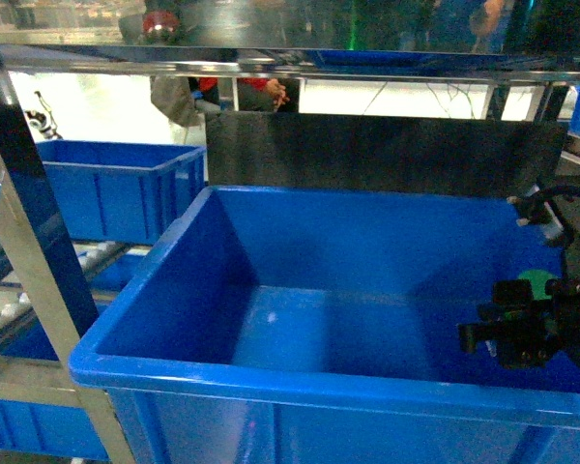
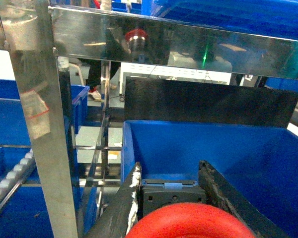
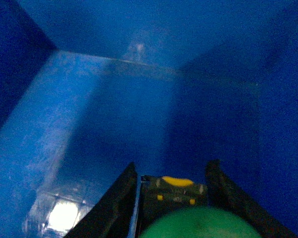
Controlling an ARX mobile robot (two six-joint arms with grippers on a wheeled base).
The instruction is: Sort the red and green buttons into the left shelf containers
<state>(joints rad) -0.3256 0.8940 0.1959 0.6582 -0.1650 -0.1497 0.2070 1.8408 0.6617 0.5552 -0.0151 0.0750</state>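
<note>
Holding green button in my right gripper, inside big blue bin, lower right of head frame. Left gripper clamps red button, outside bin rim. Step: drop-off. Next: open right, then find red's bin.

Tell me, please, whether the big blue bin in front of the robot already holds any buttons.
Empty: the blue bin's floor is bare, and the green button sits clamped in the right end effector inside it.
</note>
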